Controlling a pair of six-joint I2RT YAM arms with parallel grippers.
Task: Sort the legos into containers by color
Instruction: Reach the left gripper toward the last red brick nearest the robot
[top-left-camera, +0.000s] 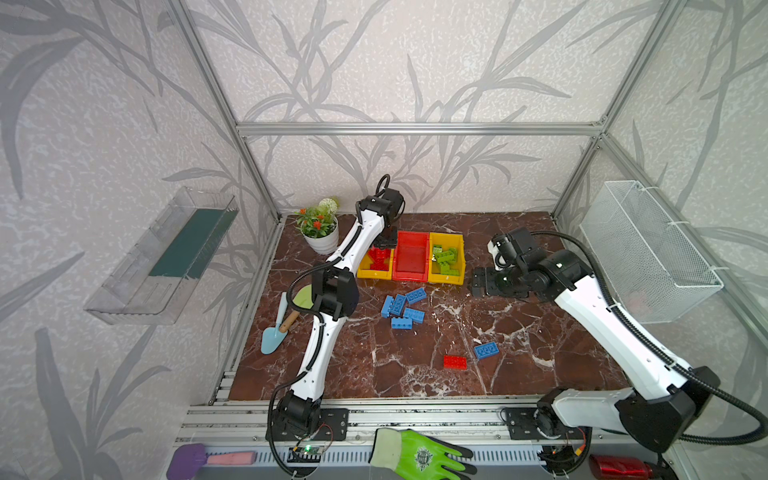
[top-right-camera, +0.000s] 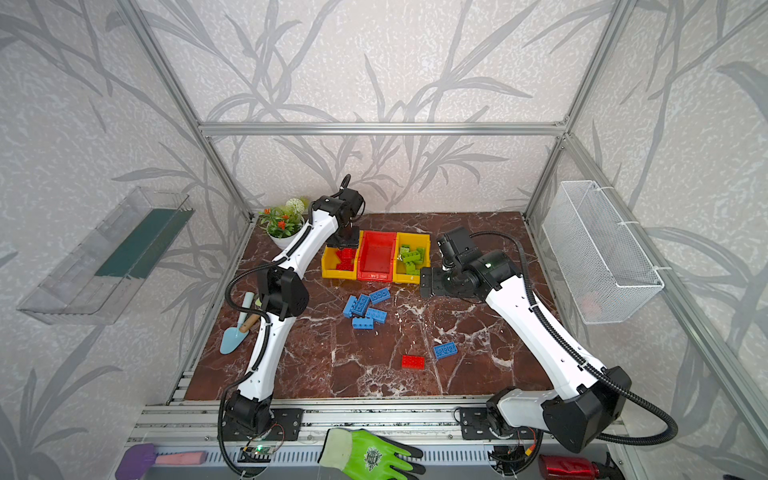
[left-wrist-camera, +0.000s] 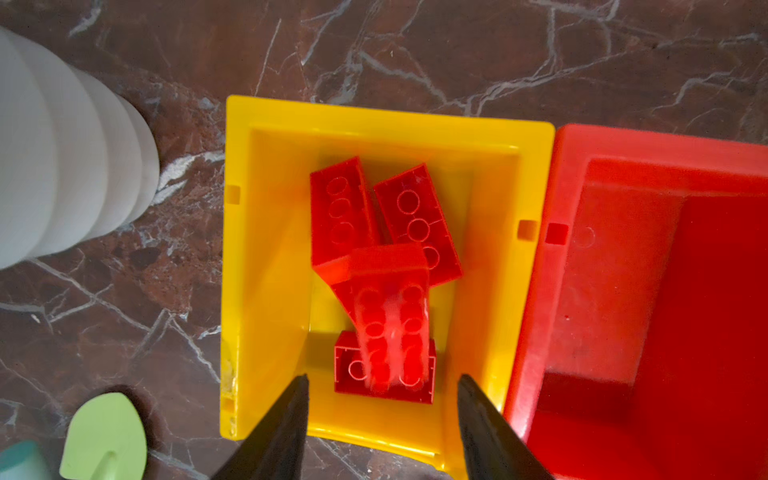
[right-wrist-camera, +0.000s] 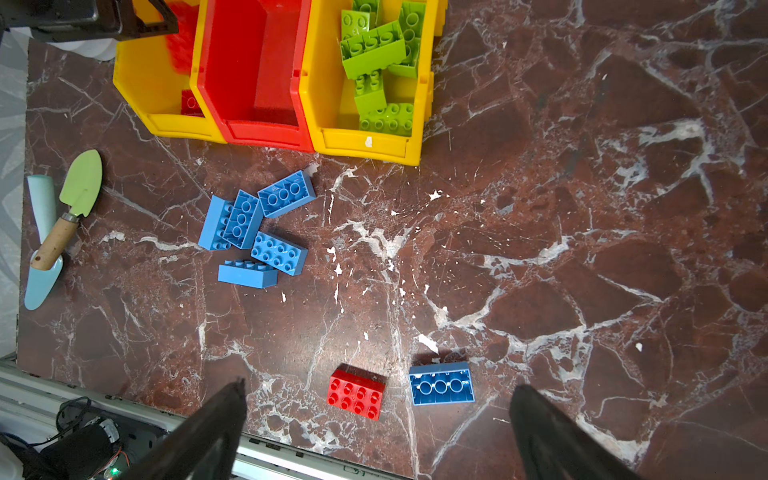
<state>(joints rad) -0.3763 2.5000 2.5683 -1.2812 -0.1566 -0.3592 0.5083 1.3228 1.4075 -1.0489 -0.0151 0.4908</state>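
Visitor: Bricks first. How would they handle?

Observer: From both top views, the legos (top-left-camera: 402, 309) look like hard, light, stiff plastic with smooth sides. Probably best pinched across the short width, on the long flat faces, clear of the studs. Loose ones lie mid-frame on the marble table (top-left-camera: 540, 332), below the containers (top-left-camera: 411, 257). The left gripper (top-left-camera: 384, 243) hangs over the leftmost yellow bin (top-left-camera: 365, 274). The right gripper (top-left-camera: 478, 282) sits just right of the row.

Visitor: Left wrist view?

Observer: Jaws parted, nothing between them. The same bin holds four red bricks (left-wrist-camera: 340, 212): three sharp, one motion-blurred on top, near lower centre. The red bin (left-wrist-camera: 602, 270), at frame right, is bare.

Visitor: Right wrist view?

Observer: Claw spread wide, empty. Counts:
- Three bins, two yellow and one red.
- Six blue bricks (right-wrist-camera: 278, 253), five clustered left of centre and one at lower centre.
- Beside that one, a single loose red brick (right-wrist-camera: 355, 392).
- Green bricks (right-wrist-camera: 372, 50) heaped in the rightmost yellow bin (right-wrist-camera: 365, 151), upper centre. At least five; exact count unclear.
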